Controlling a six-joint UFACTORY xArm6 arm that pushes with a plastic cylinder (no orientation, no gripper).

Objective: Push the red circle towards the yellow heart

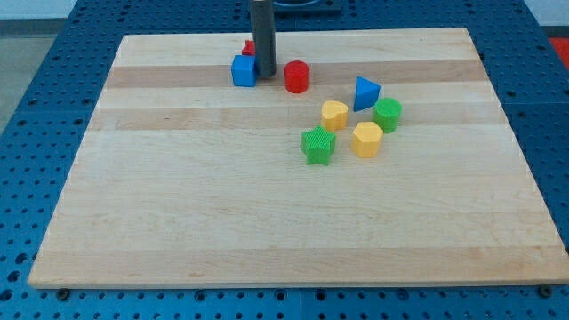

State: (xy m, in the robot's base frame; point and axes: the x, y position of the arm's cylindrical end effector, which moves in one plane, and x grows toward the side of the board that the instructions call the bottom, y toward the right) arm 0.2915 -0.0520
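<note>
The red circle (296, 76) stands near the board's top middle. The yellow heart (334, 115) lies below and to the right of it, a short gap away. My tip (266, 75) is just left of the red circle, between it and the blue cube (244, 70), close to both. A second red block (250, 47) is mostly hidden behind the rod, above the blue cube.
A blue triangle (365, 92), a green cylinder-like block (388, 114), a yellow hexagon (366, 140) and a green star (317, 145) cluster around the yellow heart. The wooden board (178, 204) rests on a blue perforated table.
</note>
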